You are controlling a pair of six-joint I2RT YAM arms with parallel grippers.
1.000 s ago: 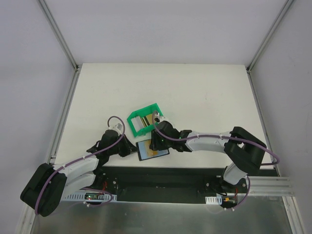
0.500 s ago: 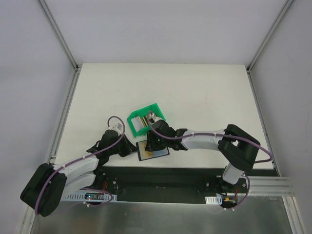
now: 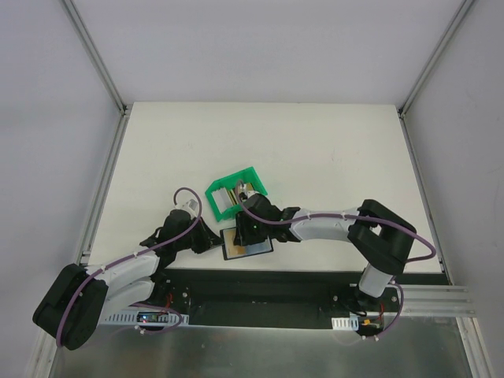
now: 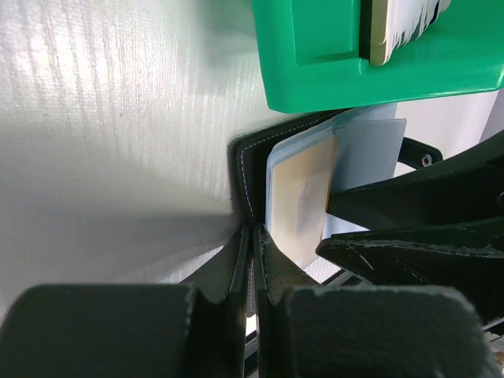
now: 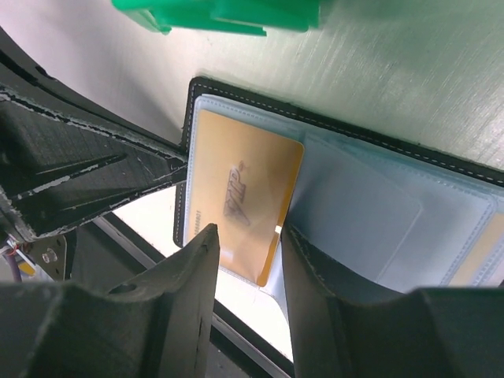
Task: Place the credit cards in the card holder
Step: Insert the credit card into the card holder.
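Since a second ago the right arm has swung its wrist leftward, bringing the right tool [image 3: 250, 232] further over the open card holder [image 3: 246, 242]; the left arm has not shifted.

On the white worktop [image 3: 315, 157], the card holder lies spread open and flat just on the near side of the green bin [image 3: 234, 191], towards the arm bases. From above, its long axis runs roughly left to right, with the right end tipped slightly towards the bin. The bluish-grey slots face up.

A gold card [image 5: 240, 209] sits on the holder's left half, the half nearer the left arm. In the right wrist view its long axis runs from the holder's stitched edge [image 5: 354, 142] back towards the tool, so the printed lettering reads sideways. More credit cards [image 4: 402, 24] stand on edge inside the green bin [image 4: 331, 55].

The right tool [image 5: 246, 244] has its fingers partly apart, with the near end of the gold card showing in the gap between them. Whether the fingers [image 5: 201, 260] press on the card cannot be told.

The left tool [image 4: 252, 244] is closed tight, pinching the black outer edge of the card holder [image 4: 246, 177] on the side away from the right arm, below the bin's near corner. The gold card [image 4: 299, 201] lies just beyond its fingertips.
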